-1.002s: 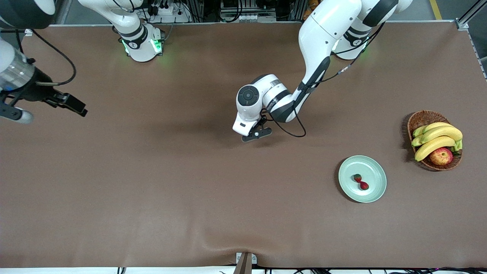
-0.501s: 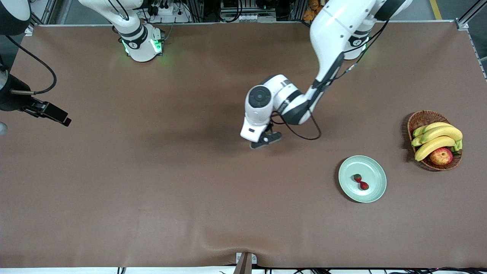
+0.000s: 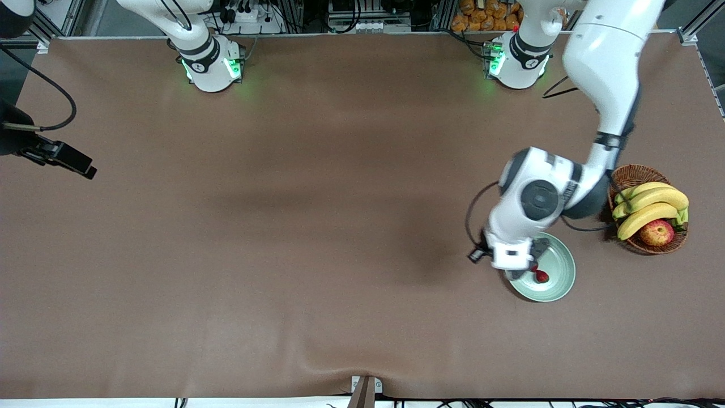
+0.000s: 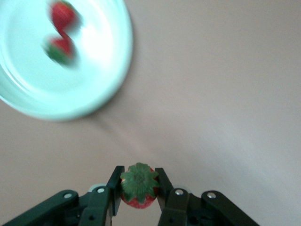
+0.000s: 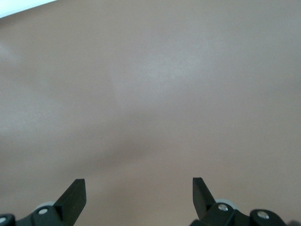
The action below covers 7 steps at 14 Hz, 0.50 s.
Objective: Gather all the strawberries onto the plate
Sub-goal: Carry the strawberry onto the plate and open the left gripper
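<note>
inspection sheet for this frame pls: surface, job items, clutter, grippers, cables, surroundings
Surface: brown table cover, a wrinkle at the edge nearest the front camera.
Job's things: mint-green plate holds two strawberries; third strawberry is in the left gripper.
Clutter: wicker basket with bananas and an apple, beside the plate.
Grippers: left gripper shut on the strawberry, by the plate's edge; right gripper open, waiting at its end of the table.
Cables: black cable looping at the left wrist.
Surroundings: equipment and cables beyond the table's far edge.

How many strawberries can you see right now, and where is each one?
3. Two small red strawberries lie on the round pale mint-green plate; the third strawberry is clamped in the left gripper beside the plate's rim.
</note>
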{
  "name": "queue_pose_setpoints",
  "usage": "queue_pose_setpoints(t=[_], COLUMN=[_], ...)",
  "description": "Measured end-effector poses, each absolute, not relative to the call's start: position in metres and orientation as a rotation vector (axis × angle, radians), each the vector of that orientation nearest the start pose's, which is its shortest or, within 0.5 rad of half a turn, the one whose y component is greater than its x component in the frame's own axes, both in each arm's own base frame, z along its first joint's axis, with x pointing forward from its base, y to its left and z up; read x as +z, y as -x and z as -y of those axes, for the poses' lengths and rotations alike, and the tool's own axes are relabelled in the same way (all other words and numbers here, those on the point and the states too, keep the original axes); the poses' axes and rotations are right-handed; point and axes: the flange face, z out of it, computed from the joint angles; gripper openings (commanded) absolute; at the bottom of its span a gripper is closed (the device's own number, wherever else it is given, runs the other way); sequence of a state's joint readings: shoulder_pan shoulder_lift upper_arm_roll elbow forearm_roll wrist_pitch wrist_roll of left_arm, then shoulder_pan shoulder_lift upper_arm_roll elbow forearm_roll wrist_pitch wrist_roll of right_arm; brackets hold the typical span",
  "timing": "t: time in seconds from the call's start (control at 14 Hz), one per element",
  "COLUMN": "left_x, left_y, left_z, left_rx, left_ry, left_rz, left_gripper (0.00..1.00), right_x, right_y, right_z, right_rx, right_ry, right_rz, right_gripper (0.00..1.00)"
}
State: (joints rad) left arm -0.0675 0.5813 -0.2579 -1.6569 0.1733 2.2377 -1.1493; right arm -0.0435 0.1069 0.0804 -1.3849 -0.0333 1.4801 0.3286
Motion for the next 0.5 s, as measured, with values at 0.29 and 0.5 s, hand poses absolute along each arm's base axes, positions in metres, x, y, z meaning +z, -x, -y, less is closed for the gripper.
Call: queue_pose_setpoints(t=[0.29, 0.5], left_x=[0.268, 0.250], left_y=[-0.668, -0.666], left_z=[0.129, 0.121], left_rx=[0.012, 0.057], left_ry=[2.886, 2.886], left_rz=[1.251, 1.219], left_gripper=[0.01, 0.22], right_x=[0.643, 0.643], right_y=[-0.568, -0.563], right_z=[-0.016, -0.016], right_rx=[-0.005, -0.001], right_ry=[3.134, 3.136], right_rz=[-0.464, -0.465], right_gripper=[1.00, 1.00])
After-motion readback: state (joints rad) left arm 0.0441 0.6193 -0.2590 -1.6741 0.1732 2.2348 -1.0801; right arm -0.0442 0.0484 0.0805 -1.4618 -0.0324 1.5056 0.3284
